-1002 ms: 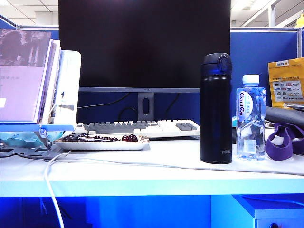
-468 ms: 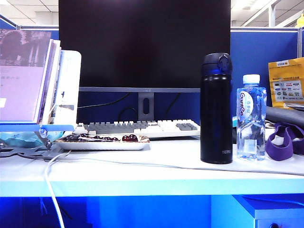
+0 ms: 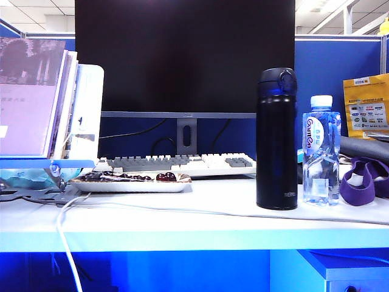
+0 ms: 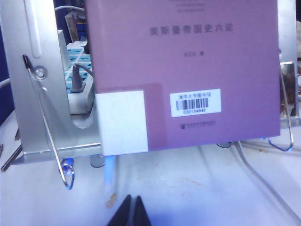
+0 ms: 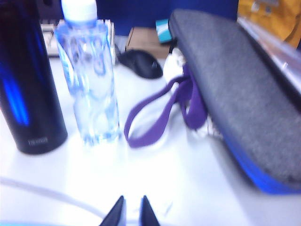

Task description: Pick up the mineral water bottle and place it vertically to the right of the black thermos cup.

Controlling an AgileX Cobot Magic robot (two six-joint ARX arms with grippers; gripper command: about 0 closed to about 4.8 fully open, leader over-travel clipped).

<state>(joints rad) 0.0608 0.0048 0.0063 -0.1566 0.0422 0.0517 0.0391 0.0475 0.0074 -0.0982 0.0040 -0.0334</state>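
Observation:
The black thermos cup (image 3: 276, 140) stands upright on the white desk, right of centre. Close on its right the mineral water bottle (image 3: 320, 152) also stands upright, shorter, with a white cap and blue-and-white label. The right wrist view shows both, thermos cup (image 5: 28, 80) and bottle (image 5: 89, 75), a little way beyond my right gripper (image 5: 132, 198). Its tips are nearly together with only a narrow gap, and they hold nothing. My left gripper (image 4: 132, 198) is shut and empty, low over the desk in front of a book stand. Neither gripper shows in the exterior view.
A purple strap (image 5: 155, 108) and a grey pouch (image 5: 235, 80) lie right of the bottle, with a black mouse (image 5: 141, 63) behind. A monitor (image 3: 182, 55), a keyboard (image 3: 182, 163), a plate of dark fruit (image 3: 130, 181) and a book stand (image 3: 42, 103) fill the left; a white cable (image 3: 152, 208) crosses the desk.

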